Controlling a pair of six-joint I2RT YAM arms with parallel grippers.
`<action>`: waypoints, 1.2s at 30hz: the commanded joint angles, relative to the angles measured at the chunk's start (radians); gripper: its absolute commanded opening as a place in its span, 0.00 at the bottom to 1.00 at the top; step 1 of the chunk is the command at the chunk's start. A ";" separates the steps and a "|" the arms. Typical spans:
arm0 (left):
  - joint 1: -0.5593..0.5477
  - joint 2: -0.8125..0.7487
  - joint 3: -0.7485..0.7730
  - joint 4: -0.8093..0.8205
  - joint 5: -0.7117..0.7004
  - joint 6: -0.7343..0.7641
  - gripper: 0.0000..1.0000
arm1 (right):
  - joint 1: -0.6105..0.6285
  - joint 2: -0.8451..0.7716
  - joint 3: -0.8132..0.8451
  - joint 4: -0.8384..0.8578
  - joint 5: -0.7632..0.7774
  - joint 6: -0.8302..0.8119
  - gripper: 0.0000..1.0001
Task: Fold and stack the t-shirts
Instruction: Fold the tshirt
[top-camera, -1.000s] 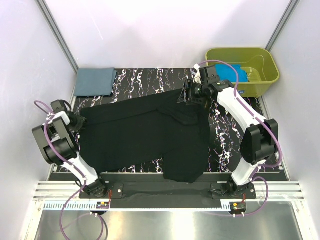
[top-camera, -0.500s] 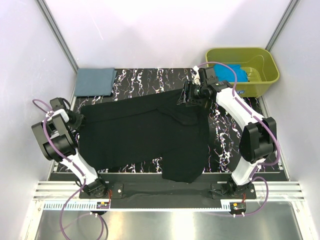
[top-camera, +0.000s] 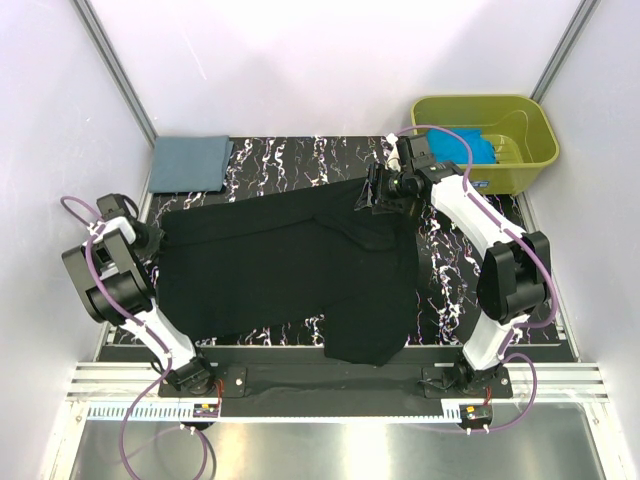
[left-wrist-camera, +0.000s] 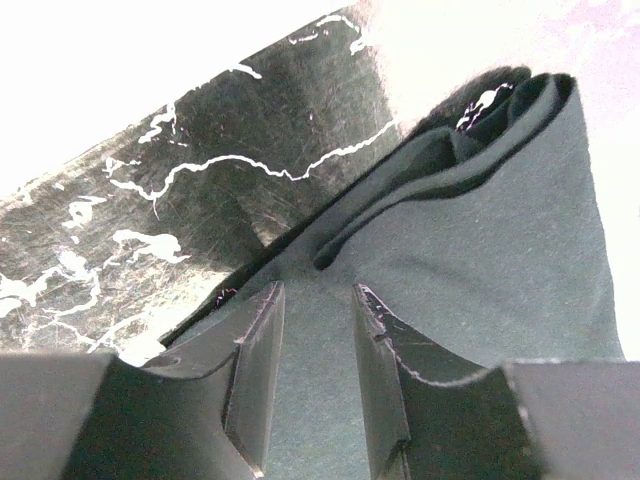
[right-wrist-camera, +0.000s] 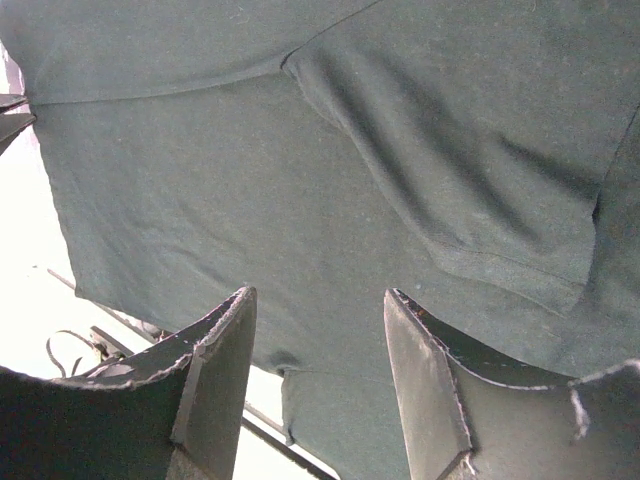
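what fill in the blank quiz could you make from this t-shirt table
The large t-shirt spread across the table is ___.
The bunched t-shirt in the olive-green tub is ___.
The folded grey-blue t-shirt sits at the table's far ___ corner.
Missing: black; turquoise; left

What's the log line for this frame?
black t-shirt: spread out | left gripper: at left edge, grip unclear | right gripper: open, at far-right corner

Glare is whiting out both corners beyond the left gripper (left-wrist-camera: 316, 300) fingers (left-wrist-camera: 255, 370); even light is filling the overhead view.
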 joint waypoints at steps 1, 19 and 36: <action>0.006 -0.012 0.037 0.004 -0.026 0.009 0.38 | -0.006 0.003 0.009 0.025 -0.007 -0.009 0.61; 0.008 0.055 0.071 0.044 0.003 -0.043 0.26 | -0.007 0.021 -0.016 0.024 0.005 -0.007 0.60; 0.006 0.057 0.099 0.020 0.000 -0.026 0.01 | -0.010 0.041 -0.085 -0.024 0.021 0.017 0.62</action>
